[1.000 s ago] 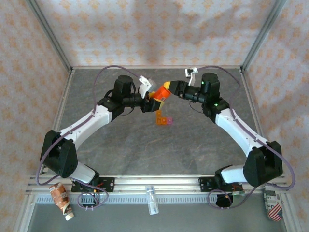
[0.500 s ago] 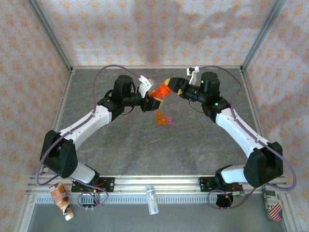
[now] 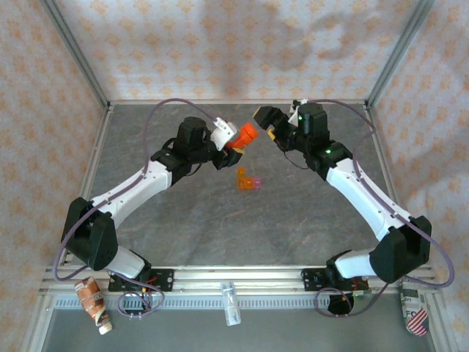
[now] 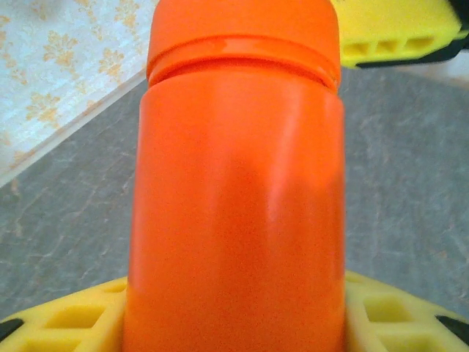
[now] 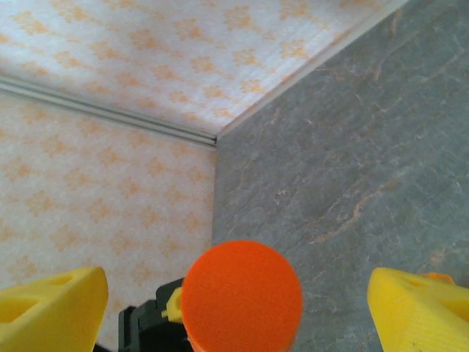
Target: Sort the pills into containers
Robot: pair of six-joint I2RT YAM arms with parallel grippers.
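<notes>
In the overhead view, the left gripper [image 3: 234,141] sits in the upper middle of the frame. It is clamped around the body of an orange cylindrical plastic bottle [image 3: 247,134], which is held tilted above the table with its cap pointing to the upper right. In the left wrist view the bottle [image 4: 234,198] runs up the centre of the frame. Its orange-red cap [image 4: 242,29] is at the top, and the yellow fingers [image 4: 66,319] press in at the lower left and lower right.

The right gripper [image 3: 267,125] is just to the right of the cap, with its jaws spread wide. In the right wrist view the round cap [image 5: 242,293] sits at the bottom centre between two yellow fingers [image 5: 51,308], with a clear gap on either side.

The tiny translucent L-shaped four-compartment box [image 3: 248,180] lies on the grey stone-patterned table [image 3: 220,227], just below the bottle near the centre of the overhead frame. Its three orange compartments form an L on the left and its single pink one is at the right end, and it is apart from both grippers. Its contents are too small to make out.
</notes>
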